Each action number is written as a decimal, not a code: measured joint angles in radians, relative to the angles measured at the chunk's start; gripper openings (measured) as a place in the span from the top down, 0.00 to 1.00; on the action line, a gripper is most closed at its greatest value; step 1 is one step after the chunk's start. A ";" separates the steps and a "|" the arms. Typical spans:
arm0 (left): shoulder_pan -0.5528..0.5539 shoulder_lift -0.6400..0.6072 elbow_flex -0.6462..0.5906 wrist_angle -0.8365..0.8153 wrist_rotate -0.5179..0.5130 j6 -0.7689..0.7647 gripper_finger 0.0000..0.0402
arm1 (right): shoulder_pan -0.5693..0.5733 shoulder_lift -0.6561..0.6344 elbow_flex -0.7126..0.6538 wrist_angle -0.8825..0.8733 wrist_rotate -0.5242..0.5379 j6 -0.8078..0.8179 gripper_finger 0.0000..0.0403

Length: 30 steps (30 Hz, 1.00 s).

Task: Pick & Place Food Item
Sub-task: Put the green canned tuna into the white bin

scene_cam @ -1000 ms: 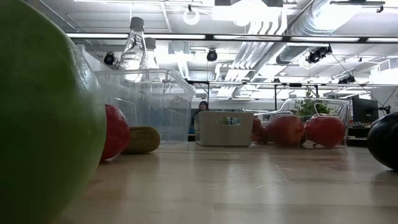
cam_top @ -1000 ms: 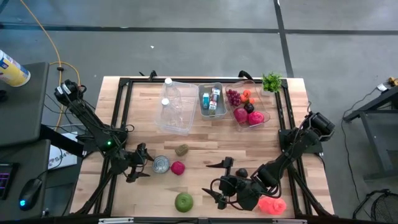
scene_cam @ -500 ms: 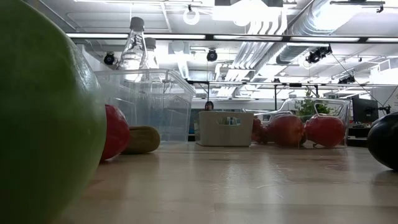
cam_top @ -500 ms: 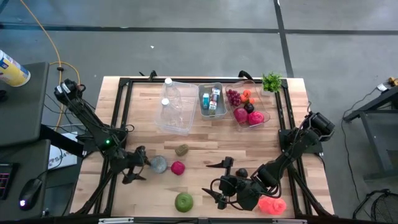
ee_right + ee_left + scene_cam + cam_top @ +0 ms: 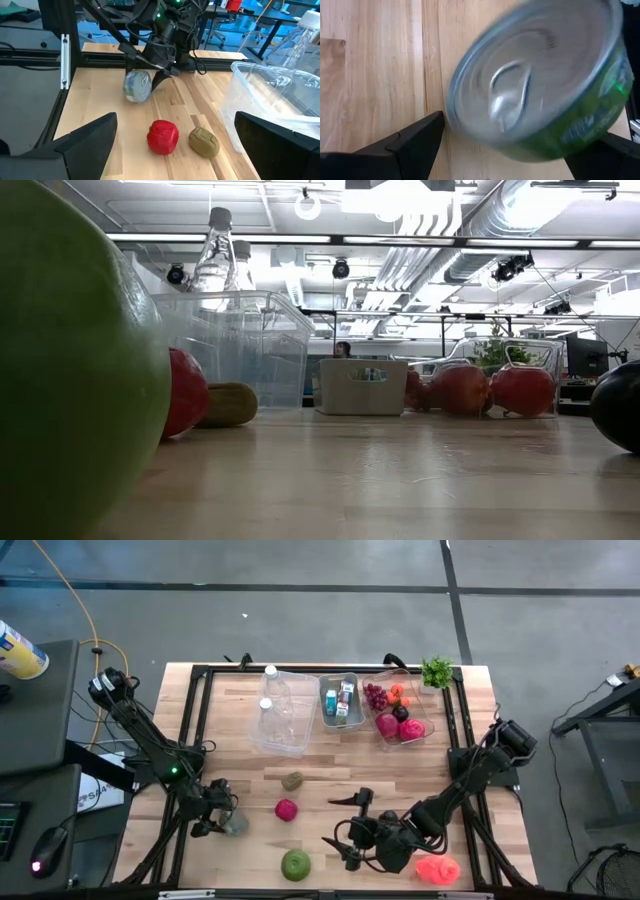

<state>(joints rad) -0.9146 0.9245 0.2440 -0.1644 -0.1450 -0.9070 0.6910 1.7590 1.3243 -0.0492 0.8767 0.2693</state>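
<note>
A tin can (image 5: pixel 535 85) with a pull-tab lid and green label sits between the fingers of my left gripper (image 5: pixel 222 820) at the table's near left. It also shows in the right wrist view (image 5: pixel 137 86), tipped on its side. My right gripper (image 5: pixel 340 825) stands open near the front edge, right of centre, with nothing between its fingers. A red fruit (image 5: pixel 287 809) and an olive-brown fruit (image 5: pixel 292 781) lie on the wood mid-table. A green apple (image 5: pixel 296 864) rests near the front edge. My left gripper pinches the can by its round side wall (image 5: pixel 592 132), one finger (image 5: pixel 415 142) on either side, the lid facing back toward the wrist. The fingers slant down from the table's left. The can is tilted low over the wood; whether it touches the table I cannot tell.
Along the far edge stand a clear bin (image 5: pixel 280 720) with two bottles, a small bin (image 5: pixel 340 700) with cartons, and a clear bin (image 5: pixel 402 712) of fruit beside a small plant (image 5: pixel 437 671). A pink item (image 5: pixel 437 870) lies under my right arm.
My left gripper has rolled its wrist and drawn back toward the table's near left corner with the can. The can, which stood upright with its lid up, is now tipped onto its side and lies farther left and nearer the front.
</note>
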 joint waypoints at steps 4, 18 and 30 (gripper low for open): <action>0.000 0.000 0.000 0.003 -0.002 0.000 0.11 | -0.005 0.016 0.000 0.010 -0.017 -0.001 0.02; 0.040 -0.001 0.000 0.005 -0.016 0.016 0.11 | -0.018 0.018 0.000 0.024 -0.046 0.000 0.02; 0.047 -0.001 0.000 0.007 -0.017 0.020 0.11 | -0.018 0.018 0.000 0.023 -0.047 -0.003 0.02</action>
<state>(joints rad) -0.8676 0.9234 0.2440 -0.1574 -0.1619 -0.8869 0.6727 1.7767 1.3243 -0.0257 0.8299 0.2661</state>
